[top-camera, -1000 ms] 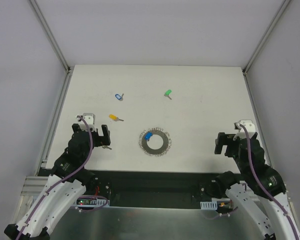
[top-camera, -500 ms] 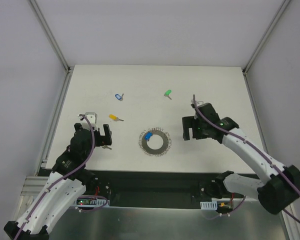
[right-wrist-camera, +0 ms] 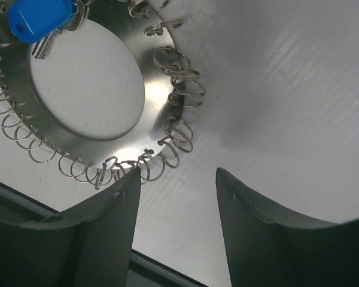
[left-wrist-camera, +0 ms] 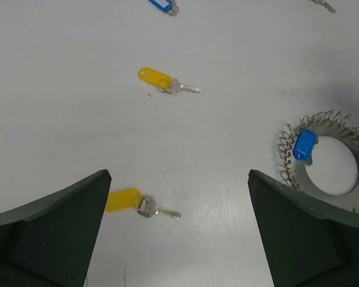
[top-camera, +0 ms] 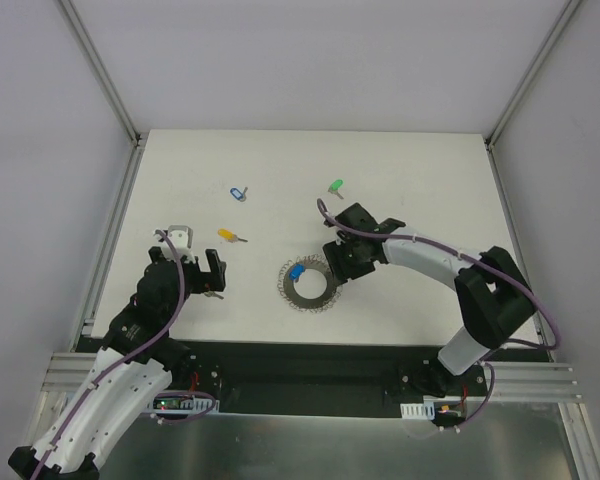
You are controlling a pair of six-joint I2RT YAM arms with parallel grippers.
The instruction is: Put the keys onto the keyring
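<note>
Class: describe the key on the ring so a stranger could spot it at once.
On the white table, find the big grey ring near the middle. A blue-headed key lies on its far left rim. The other blue key lies loose, farther back.

White arms (top-camera: 110,385), black joints (top-camera: 160,290), purple cables (top-camera: 184,280)

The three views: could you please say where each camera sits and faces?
Top external: above and behind, looking down on the table; left arm, right arm show.
Left wrist: on the left arm, facing two yellow keys; own fingers at bottom.
Right wrist: close over the ring; own fingers below.
Shared: all three show the ring's blue key.
</note>
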